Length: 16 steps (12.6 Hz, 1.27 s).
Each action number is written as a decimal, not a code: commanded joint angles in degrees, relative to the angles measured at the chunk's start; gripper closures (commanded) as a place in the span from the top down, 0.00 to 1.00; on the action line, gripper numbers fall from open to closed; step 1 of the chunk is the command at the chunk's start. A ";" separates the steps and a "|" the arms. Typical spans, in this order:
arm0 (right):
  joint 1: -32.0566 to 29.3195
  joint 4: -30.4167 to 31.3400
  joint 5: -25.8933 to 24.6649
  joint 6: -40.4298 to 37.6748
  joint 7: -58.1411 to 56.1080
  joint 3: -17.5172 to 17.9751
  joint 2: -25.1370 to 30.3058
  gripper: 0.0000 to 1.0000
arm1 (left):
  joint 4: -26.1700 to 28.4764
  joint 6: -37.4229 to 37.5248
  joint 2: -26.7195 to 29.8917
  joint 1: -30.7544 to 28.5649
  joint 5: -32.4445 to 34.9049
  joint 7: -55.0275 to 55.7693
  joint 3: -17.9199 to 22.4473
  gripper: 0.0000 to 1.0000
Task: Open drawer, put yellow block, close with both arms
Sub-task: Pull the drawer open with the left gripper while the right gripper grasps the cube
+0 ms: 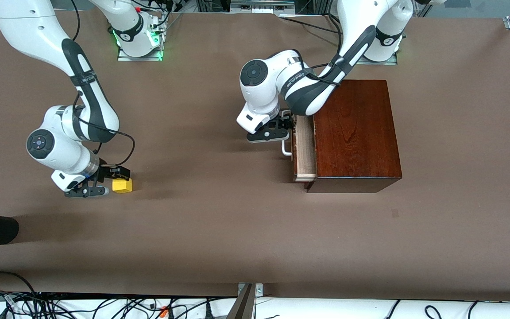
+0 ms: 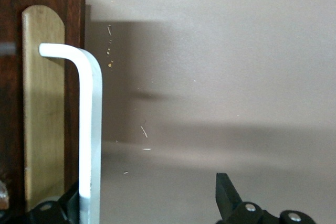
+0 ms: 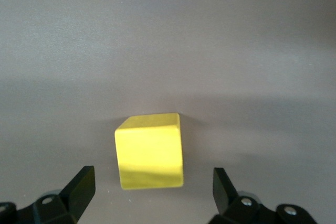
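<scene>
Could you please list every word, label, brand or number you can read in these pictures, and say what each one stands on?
No text reads with certainty.
Left arm: dark lettering on its white shell, too small to read.
Right arm: white lettering on its black band, too small to read.
Yellow block, drawer handle, wooden box: none.

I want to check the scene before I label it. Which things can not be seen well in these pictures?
- Inside of the drawer: front view, only a narrow strip is out of the wooden box; contents hidden.
- Left gripper at the white handle: the left wrist view's edge cuts off the fingers, so contact is unclear.
- Yellow block: underside hidden; right gripper open around it, fingers cut by the edge.
</scene>
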<state>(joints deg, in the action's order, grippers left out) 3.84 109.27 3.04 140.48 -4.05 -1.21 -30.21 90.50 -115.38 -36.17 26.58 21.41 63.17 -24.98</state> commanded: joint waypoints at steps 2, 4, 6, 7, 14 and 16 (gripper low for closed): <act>0.12 0.42 1.00 2.08 0.62 0.42 -0.90 0.94 | -6.03 -1.95 -4.60 2.86 -2.60 2.30 -0.33 1.00; 0.03 0.42 0.91 3.74 0.62 0.42 -1.86 0.94 | -6.39 -2.04 -4.96 3.21 -2.60 3.00 -0.33 1.00; 0.03 0.16 0.91 4.10 0.62 0.42 -2.48 0.92 | -6.74 -2.04 -4.96 3.21 -2.60 3.01 -0.33 1.00; 0.03 -0.11 0.91 4.10 0.62 0.42 -2.74 0.87 | -6.74 -2.04 -4.96 3.21 -2.60 3.01 -0.33 1.00; 0.03 -0.72 0.82 4.46 0.10 0.42 -2.75 0.36 | -7.44 1.90 -2.68 2.95 -1.72 1.43 -0.42 1.00; 0.12 -1.60 0.65 4.02 -0.52 0.50 -2.48 0.27 | -11.99 9.52 -2.59 3.13 -1.81 -1.19 -0.51 1.00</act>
<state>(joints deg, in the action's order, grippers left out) 3.89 108.82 3.06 144.56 -3.91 -0.98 -32.78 84.06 -112.02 -38.29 28.82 21.12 63.88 -25.28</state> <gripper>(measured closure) 0.449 0.000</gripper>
